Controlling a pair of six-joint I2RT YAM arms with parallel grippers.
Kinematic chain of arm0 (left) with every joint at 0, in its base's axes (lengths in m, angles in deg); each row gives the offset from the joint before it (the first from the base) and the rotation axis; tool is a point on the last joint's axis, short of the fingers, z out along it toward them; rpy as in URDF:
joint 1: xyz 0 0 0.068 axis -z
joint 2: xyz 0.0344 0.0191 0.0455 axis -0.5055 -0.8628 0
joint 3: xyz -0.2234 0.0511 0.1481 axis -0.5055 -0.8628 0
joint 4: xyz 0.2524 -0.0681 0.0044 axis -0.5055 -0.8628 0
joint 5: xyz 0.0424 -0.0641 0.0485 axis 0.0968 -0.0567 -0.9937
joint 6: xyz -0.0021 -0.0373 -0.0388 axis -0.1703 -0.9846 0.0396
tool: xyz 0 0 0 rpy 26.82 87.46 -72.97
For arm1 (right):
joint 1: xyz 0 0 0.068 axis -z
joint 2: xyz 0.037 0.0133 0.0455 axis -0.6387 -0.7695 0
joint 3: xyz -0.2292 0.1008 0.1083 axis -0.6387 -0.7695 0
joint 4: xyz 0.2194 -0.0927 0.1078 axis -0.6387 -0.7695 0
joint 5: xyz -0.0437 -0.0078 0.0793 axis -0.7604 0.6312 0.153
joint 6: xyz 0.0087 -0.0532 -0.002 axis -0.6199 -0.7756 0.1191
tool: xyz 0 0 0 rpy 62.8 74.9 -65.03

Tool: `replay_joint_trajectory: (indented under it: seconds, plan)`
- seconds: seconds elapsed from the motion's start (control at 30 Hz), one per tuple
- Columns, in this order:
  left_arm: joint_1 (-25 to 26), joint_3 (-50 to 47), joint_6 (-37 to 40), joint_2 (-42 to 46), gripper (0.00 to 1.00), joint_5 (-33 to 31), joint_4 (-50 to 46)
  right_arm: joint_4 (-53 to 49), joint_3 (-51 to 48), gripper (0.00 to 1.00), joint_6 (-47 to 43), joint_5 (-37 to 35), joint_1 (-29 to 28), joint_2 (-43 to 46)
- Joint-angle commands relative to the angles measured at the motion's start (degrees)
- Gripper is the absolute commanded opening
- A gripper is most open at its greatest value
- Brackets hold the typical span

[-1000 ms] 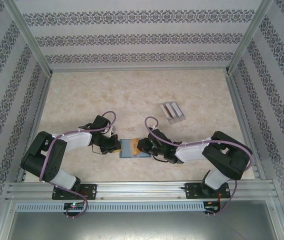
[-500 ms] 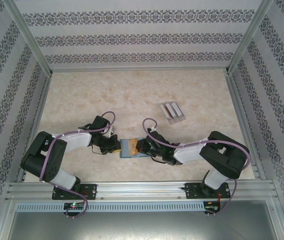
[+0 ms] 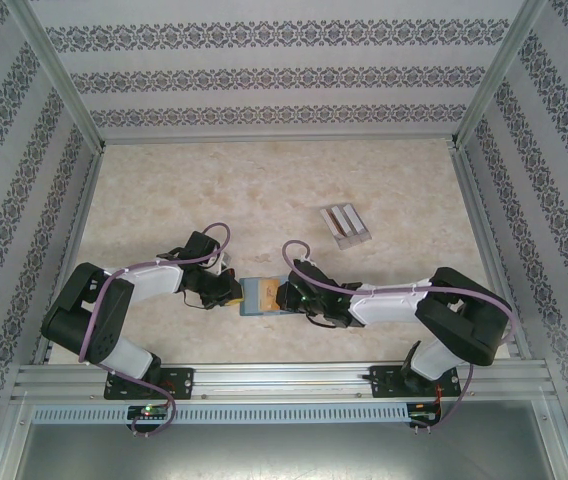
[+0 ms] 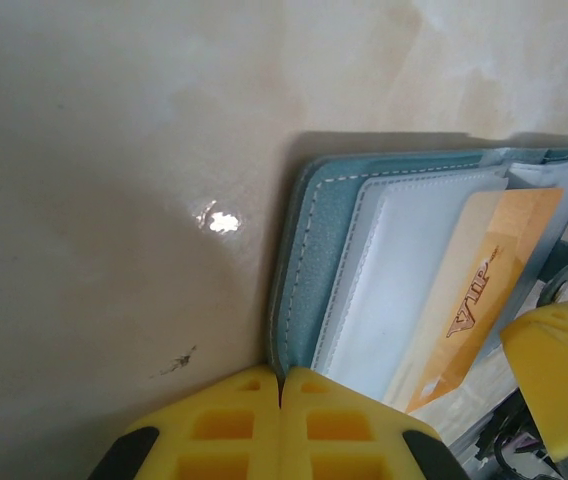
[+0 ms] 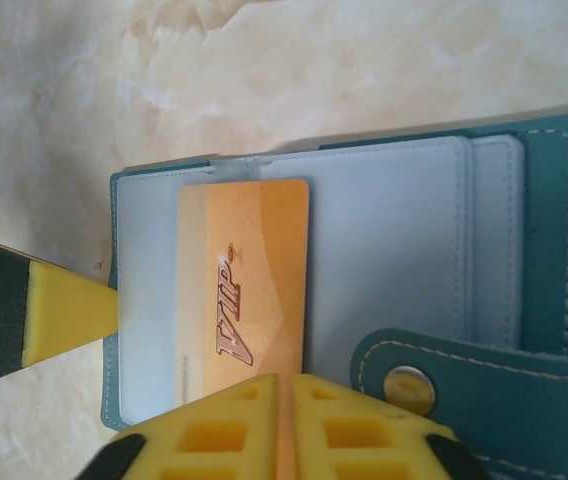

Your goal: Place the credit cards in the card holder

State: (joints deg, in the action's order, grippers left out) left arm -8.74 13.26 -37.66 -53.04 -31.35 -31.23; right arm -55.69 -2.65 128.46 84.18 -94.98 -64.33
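Bright, even light; small glare on table [image 4: 222, 221].

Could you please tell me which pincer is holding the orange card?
Neither: the right pincer is slightly open by the orange card over the open card holder, whereas the left pincer grips the holder's blue edge.

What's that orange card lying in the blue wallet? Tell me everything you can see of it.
The orange card is a thin, glossy, plastic-looking rectangle shading from pale gold to deep orange, with "VIP" in reddish-brown script. It lies flat, face up, on the pale inner pages of the open teal card holder, one long side seemingly tucked under a translucent sleeve. The right gripper, jaws slightly open, meets one short edge.
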Motion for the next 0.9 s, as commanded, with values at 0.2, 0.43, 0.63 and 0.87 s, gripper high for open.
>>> replay_joint_trajectory:
  seconds: [0.2,0.43,0.63,0.87]
  plan:
    - [0.24,-1.37,-0.98,-1.9,0.0,-1.6,2.0,-0.05,7.32,0.05,0.08,3.9,-1.37,-8.53]
    - [0.3,-1.47,-0.96,-1.29,0.0,-1.56,2.08,-4.42,8.07,0.2,-3.95,2.07,-1.66,-3.21]
    - [0.26,-1.36,-0.6,-1.12,0.0,-1.77,1.74,-8.69,5.59,0.24,-5.78,-0.69,-1.14,1.38]
    - [0.26,-1.72,-1.05,-1.1,0.0,-1.33,2.45,-7.32,7.28,0.29,-4.94,1.53,-1.48,-3.64]
